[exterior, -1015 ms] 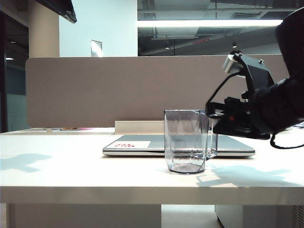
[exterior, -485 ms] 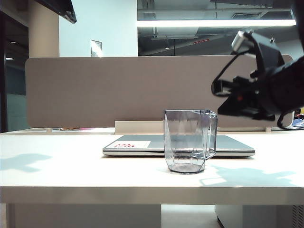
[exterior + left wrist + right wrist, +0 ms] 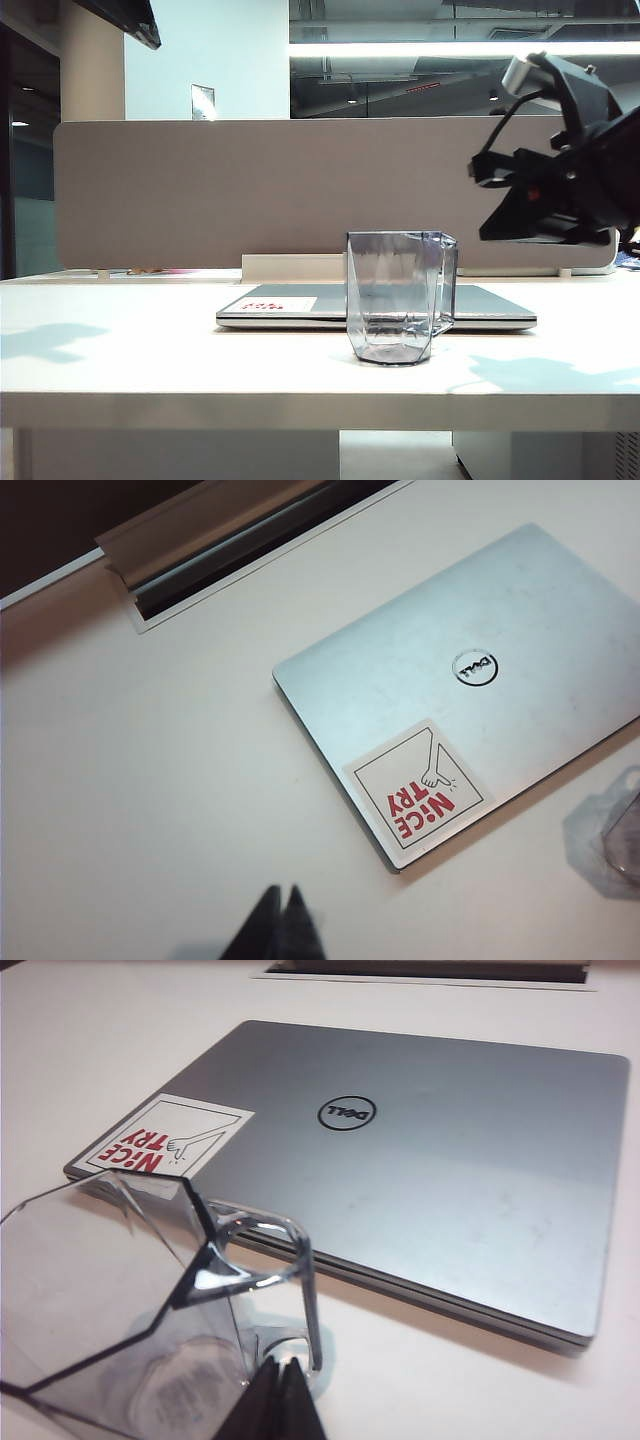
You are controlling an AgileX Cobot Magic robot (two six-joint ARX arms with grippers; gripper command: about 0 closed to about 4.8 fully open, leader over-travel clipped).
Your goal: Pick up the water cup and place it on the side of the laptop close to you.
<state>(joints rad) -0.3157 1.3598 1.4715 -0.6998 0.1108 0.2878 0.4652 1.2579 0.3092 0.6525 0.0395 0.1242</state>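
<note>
The water cup (image 3: 395,300), clear smoky grey-blue with a side handle, stands upright on the white table, right in front of the near edge of the laptop (image 3: 290,305). The closed silver laptop (image 3: 430,1140) carries a round logo and a red-print sticker. My right gripper (image 3: 476,170) hangs in the air above and to the right of the cup, shut and empty. In the right wrist view its tips (image 3: 280,1365) sit over the cup's handle (image 3: 300,1290). My left gripper (image 3: 280,892) is shut over bare table beside the laptop (image 3: 470,680), with the cup (image 3: 612,838) at the picture's edge.
A grey partition (image 3: 250,190) runs behind the table. A cable slot with a raised flap (image 3: 200,550) lies in the tabletop behind the laptop. The table's front edge (image 3: 300,400) runs across the near side.
My right gripper has let go of the cup's handle area, risen and drawn back to the right, and its jaws have closed. The cup and laptop have not moved.
</note>
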